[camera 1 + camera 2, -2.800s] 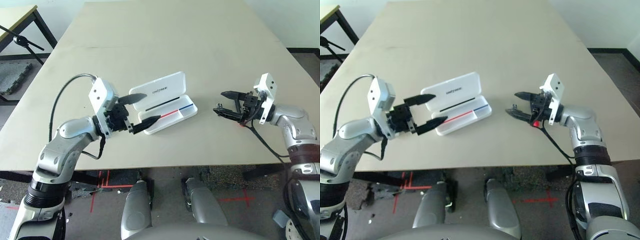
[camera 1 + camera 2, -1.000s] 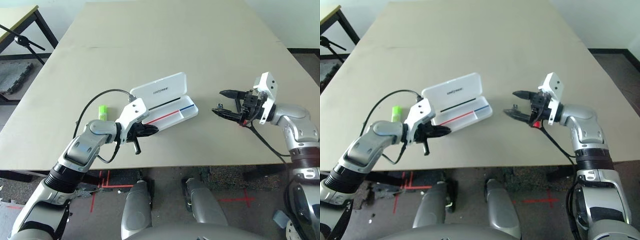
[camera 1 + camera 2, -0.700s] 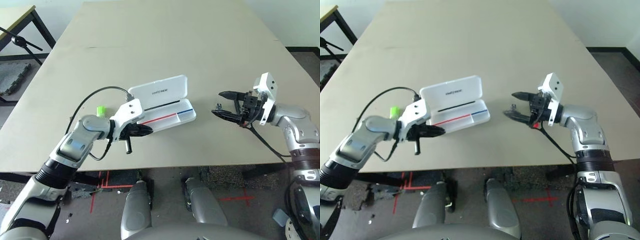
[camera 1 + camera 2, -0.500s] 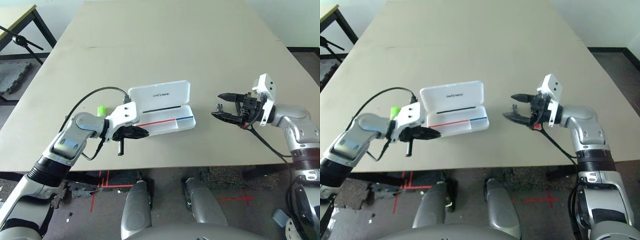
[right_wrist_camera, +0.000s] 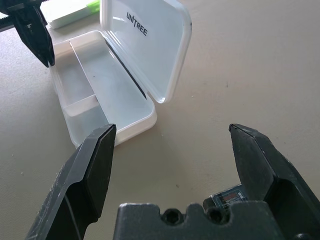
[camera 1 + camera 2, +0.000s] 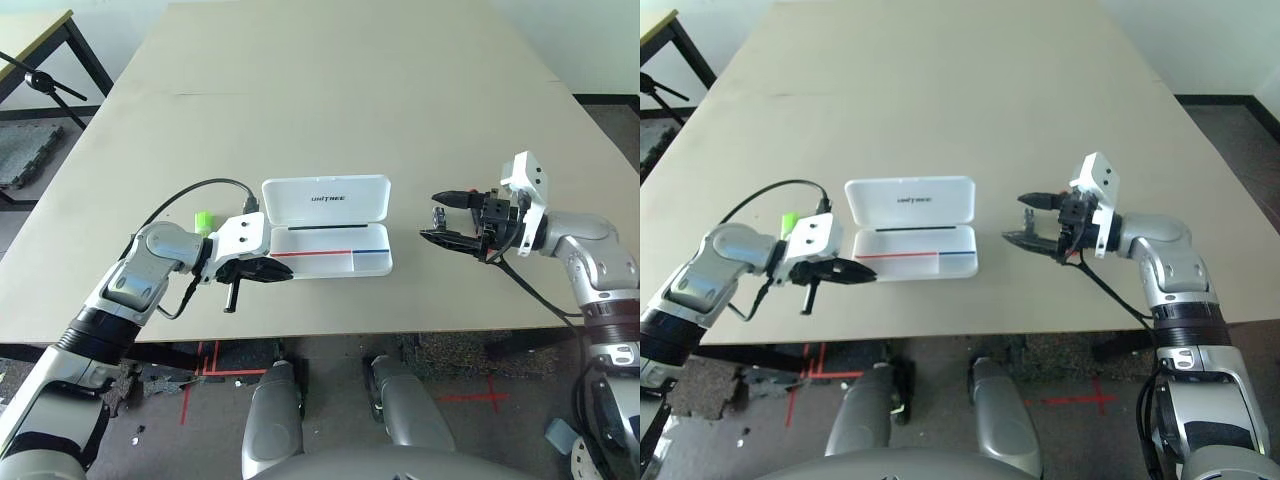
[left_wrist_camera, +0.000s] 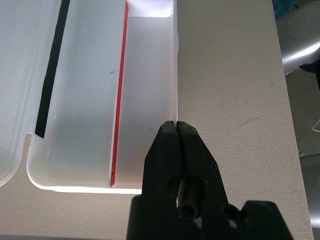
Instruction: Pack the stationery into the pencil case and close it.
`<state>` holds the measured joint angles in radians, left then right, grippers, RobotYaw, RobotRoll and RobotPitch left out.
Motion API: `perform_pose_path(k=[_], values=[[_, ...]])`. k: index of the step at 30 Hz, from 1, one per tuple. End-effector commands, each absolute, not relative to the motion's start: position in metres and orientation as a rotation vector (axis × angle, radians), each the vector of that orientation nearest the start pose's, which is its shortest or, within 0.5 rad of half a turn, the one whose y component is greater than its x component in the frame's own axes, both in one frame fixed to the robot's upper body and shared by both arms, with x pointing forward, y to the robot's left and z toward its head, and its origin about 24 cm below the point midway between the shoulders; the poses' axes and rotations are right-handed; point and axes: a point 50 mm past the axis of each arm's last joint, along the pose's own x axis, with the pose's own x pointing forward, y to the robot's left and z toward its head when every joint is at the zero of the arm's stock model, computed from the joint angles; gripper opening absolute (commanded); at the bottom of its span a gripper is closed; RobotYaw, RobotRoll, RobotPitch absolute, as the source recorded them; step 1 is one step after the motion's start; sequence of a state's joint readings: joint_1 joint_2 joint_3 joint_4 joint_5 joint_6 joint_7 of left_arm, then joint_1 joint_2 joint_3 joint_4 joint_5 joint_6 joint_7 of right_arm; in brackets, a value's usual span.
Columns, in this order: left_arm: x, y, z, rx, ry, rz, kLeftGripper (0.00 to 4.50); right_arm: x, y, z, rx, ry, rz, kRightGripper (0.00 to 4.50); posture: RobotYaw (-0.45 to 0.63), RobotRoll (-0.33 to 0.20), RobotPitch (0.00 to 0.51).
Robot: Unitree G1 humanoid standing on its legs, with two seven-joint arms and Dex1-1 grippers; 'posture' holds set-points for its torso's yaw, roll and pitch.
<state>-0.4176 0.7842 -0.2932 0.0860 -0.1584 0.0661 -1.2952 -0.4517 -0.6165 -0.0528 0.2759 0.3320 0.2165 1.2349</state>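
Note:
The white pencil case (image 6: 330,262) lies open near the table's front edge, its lid (image 6: 325,200) folded back with dark lettering on it. Its tray shows a red and a blue stripe and holds nothing. My left gripper (image 6: 288,272) is shut, empty, and its tips touch the tray's front left corner (image 7: 150,130). A lime-green and white tube (image 6: 203,220) lies on the table behind my left wrist, left of the case. My right gripper (image 6: 432,215) hovers open just right of the case, nothing between its fingers (image 5: 100,150).
The beige table (image 6: 330,90) stretches far back behind the case. Its front edge runs just below both grippers. A black cable (image 6: 180,195) loops over my left forearm. Another table and a stand are off to the far left.
The case has turned from slanted to square with the table's front edge and slid a little closer to it, with my shut left gripper at its corner. The right gripper edged slightly left.

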Motion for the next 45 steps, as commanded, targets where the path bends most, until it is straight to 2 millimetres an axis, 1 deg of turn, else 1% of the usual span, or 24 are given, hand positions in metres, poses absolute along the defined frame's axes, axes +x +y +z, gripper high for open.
perform_pose_path(k=[1,3,9,11,13,18,22,26,31,37,40,43,45], values=[[0.277,0.191,0.108,0.697,0.341,-1.39,0.23,0.301,-0.222,0.13,-0.213,0.138,1.115,4.5,-0.08,0.0,0.156],[0.276,0.19,0.109,0.687,0.334,-1.388,0.75,0.301,-0.222,0.13,-0.214,0.137,1.116,4.5,-0.08,0.0,0.156],[0.272,0.189,0.118,0.657,0.299,-1.377,2.95,0.302,-0.222,0.129,-0.214,0.137,1.115,4.5,-0.07,0.0,0.154],[0.269,0.19,0.123,0.655,0.286,-1.379,3.82,0.302,-0.222,0.129,-0.213,0.137,1.115,4.5,-0.07,0.0,0.152],[0.266,0.19,0.129,0.642,0.269,-1.379,4.47,0.303,-0.222,0.129,-0.214,0.136,1.116,4.5,-0.07,0.0,0.152],[0.26,0.194,0.148,0.588,0.216,-1.369,4.47,0.303,-0.222,0.131,-0.216,0.133,1.117,4.5,-0.07,0.0,0.152],[0.256,0.201,0.164,0.549,0.172,-1.337,4.47,0.302,-0.224,0.132,-0.215,0.129,1.115,4.5,-0.07,0.0,0.153],[0.253,0.201,0.174,0.518,0.135,-1.323,4.47,0.302,-0.224,0.135,-0.196,0.107,1.105,4.5,-0.08,0.0,0.156],[0.25,0.202,0.178,0.505,0.127,-1.317,4.47,0.301,-0.224,0.139,-0.176,0.083,1.091,4.5,-0.08,0.0,0.159],[0.247,0.21,0.174,0.53,0.16,-1.301,4.47,0.299,-0.223,0.141,-0.174,0.082,1.084,4.5,-0.07,0.0,0.162],[0.247,0.211,0.174,0.539,0.165,-1.297,4.47,0.299,-0.223,0.144,-0.165,0.077,1.069,4.5,-0.07,0.0,0.165],[0.247,0.209,0.172,0.54,0.166,-1.297,4.47,0.302,-0.224,0.152,-0.141,0.076,0.996,4.5,-0.07,0.0,0.168],[0.247,0.209,0.17,0.546,0.172,-1.296,4.47,0.307,-0.226,0.158,-0.132,0.08,0.887,4.5,-0.07,0.0,0.171]])
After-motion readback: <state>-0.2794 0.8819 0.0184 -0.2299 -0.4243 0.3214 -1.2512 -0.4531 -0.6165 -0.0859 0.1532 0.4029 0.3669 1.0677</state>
